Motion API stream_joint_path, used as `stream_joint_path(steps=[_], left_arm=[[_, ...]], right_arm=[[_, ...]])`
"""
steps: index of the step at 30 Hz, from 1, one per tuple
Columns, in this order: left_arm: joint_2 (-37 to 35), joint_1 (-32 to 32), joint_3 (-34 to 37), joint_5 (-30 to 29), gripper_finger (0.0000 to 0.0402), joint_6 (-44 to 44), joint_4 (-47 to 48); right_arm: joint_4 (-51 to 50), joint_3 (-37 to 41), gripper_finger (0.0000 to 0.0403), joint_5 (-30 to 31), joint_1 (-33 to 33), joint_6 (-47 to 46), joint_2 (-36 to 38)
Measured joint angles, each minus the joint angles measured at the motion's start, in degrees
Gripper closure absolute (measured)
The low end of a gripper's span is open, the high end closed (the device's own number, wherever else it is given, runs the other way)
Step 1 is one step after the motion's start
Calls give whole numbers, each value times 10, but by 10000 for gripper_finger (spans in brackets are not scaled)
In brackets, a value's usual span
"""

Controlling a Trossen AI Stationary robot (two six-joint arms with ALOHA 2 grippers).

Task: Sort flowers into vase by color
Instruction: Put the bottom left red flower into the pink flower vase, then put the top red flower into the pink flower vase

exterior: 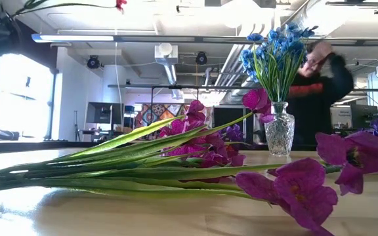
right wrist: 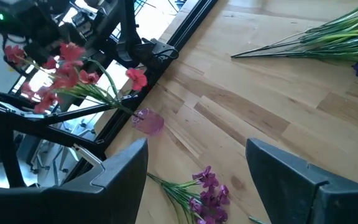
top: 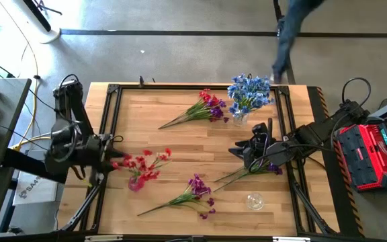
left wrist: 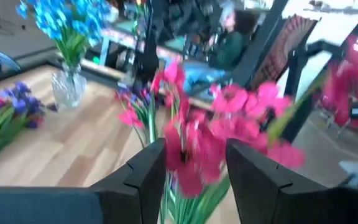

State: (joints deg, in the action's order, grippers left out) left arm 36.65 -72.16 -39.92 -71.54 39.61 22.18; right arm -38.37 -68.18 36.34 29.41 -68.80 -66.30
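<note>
Red flowers (left wrist: 197,149) between spread left hand (left wrist: 194,177) fingers, over pink vase (top: 136,181).

flowers (top: 248,93) in vase (top: 240,119) — table (top: 180,144) right rear, sprays (top: 195,111) lying around

A robotics lab in an open industrial space: a metal-framed wooden desk (top: 200,144) on grey concrete, loose cables and a red equipment case (top: 370,154) alongside it, exposed ceiling ducts (exterior: 166,62) and strip lights overhead, and a person (exterior: 320,92) standing among workstations behind.
</note>
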Motion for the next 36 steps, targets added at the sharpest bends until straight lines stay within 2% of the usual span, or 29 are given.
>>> stream_joint_path(steps=[4, 15, 25, 36], left_arm=[[-30, 7, 0, -32, 248, -48, -36], [-92, 105, -13, -23, 248, -147, -91], [-99, 215, -66, 68, 248, -149, -28], [-21, 335, -129, 178, 248, -191, -26]], right_arm=[[1, 0, 144, -1, 0, 3, 0], [1, 0, 144, -2, 0, 9, -5], [0, 0, 144, -15, -10, 8, -6], [-2, 0, 144, -30, -27, 20, -6]])
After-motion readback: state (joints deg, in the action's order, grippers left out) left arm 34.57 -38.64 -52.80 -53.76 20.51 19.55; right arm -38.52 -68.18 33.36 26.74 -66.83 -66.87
